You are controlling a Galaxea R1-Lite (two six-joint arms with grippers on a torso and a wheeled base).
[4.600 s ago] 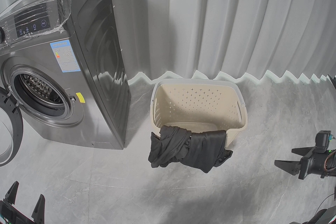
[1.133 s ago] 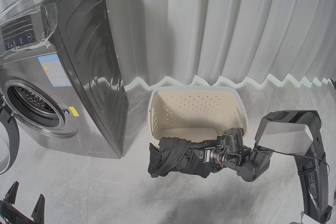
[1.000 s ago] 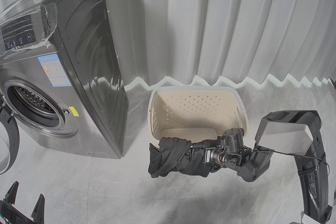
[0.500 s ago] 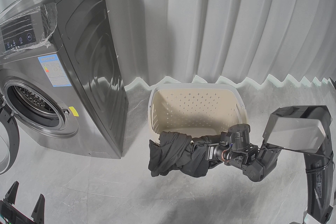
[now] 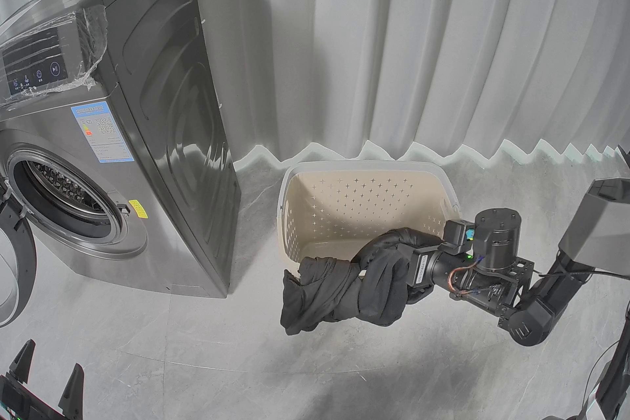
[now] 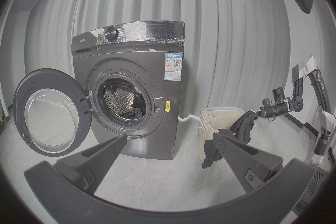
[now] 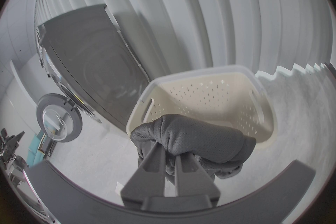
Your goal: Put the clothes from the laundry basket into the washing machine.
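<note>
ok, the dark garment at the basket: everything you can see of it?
The garment is dark grey cloth, a fine mesh-like knit, bunched into thick folds. It drapes over the near rim of the laundry basket: one end hangs down the outside wall, the other is held above the rim by the right gripper, shut on a fold. Whether the hanging end reaches the floor is unclear.

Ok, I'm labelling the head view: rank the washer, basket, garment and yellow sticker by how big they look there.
1. washer, by far.
2. basket.
3. garment, close to the basket in spread, so that pair is unsure.
4. sticker, tiny.
</note>
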